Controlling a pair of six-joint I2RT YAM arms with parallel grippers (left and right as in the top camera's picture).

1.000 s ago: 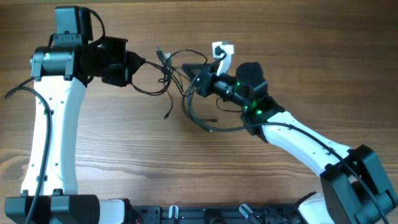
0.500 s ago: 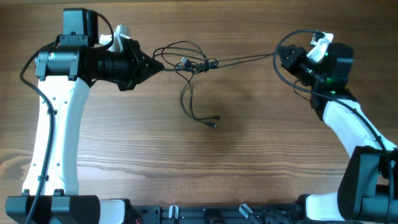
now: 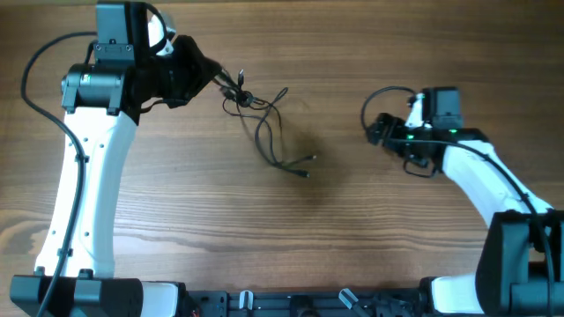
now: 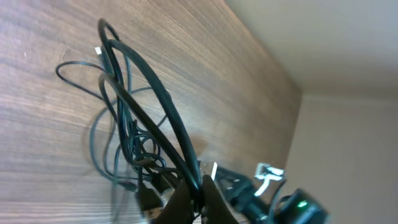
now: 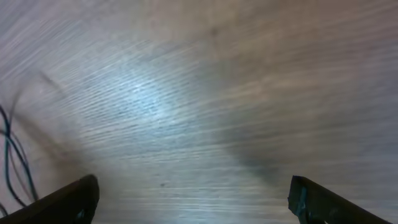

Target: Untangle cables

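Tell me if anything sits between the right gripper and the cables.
Nothing visible does. Only bare table lies between the open right gripper and the cables. The left gripper pinches the bundle at its far side, out of that path.

Cables (image 3: 242, 97) on table (image 3: 352, 246) — left of right gripper (image 3: 376, 132)

Thin black cables (image 3: 242, 97) trail across the wooden table (image 3: 352, 238).

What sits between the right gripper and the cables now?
Only bare wooden table, in the overhead view. The open right gripper stands apart from the cables, which the left gripper pinches.
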